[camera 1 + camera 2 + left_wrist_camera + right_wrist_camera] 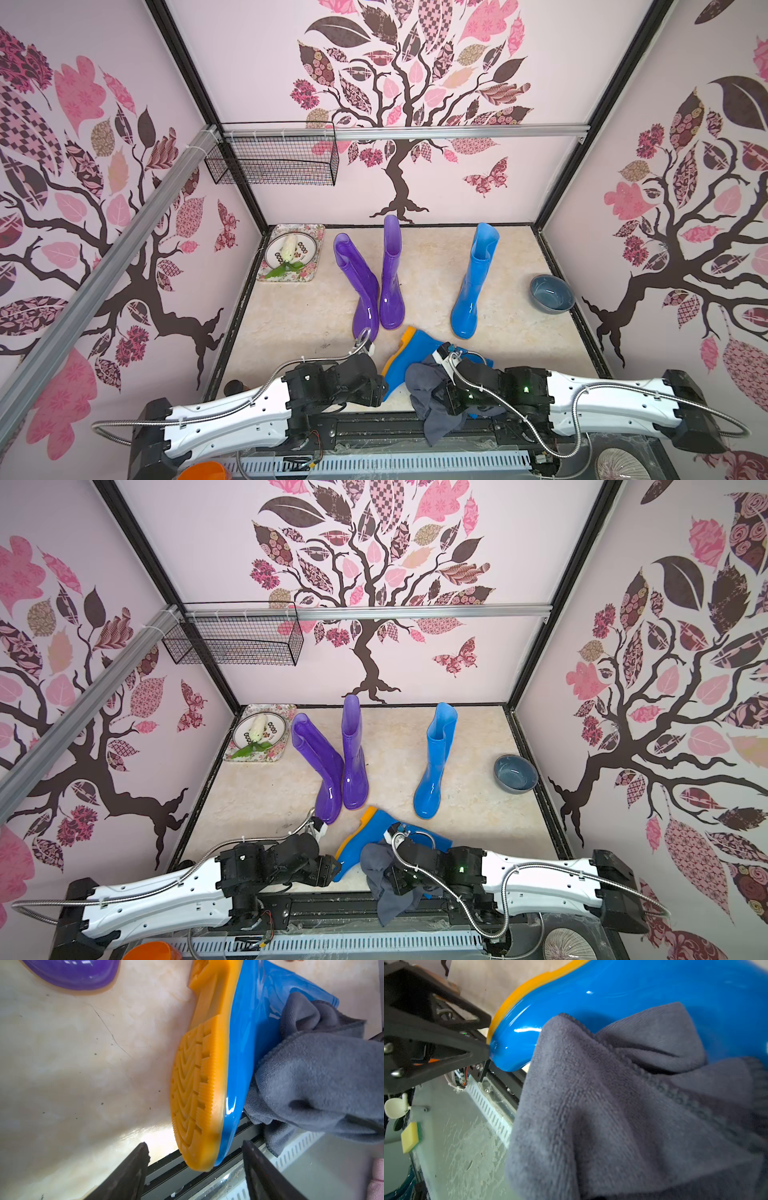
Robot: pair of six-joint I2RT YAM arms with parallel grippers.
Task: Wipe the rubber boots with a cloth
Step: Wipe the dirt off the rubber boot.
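At the front edge of the bench point(291, 316), the lying blue boot point(415, 349) rests on its side. Its orange-yellow sole faces the left arm, its toe points toward the robot and juts past the edge, and its shaft runs off toward the right arm. The cloth point(428, 395) is bunched over its foot and hangs down over the front edge; cloth and right arm hide the shaft's mouth. The left gripper point(195, 1147) has its jaws spread either side of the toe, one tip just at it. The right gripper point(449, 401) is buried in the cloth, jaws pressed together on it and hardly visible. Farther back, the standing blue boot point(473, 282), the upright purple boot point(392, 282) and the tilted purple boot point(359, 286) point their toes toward the robot.
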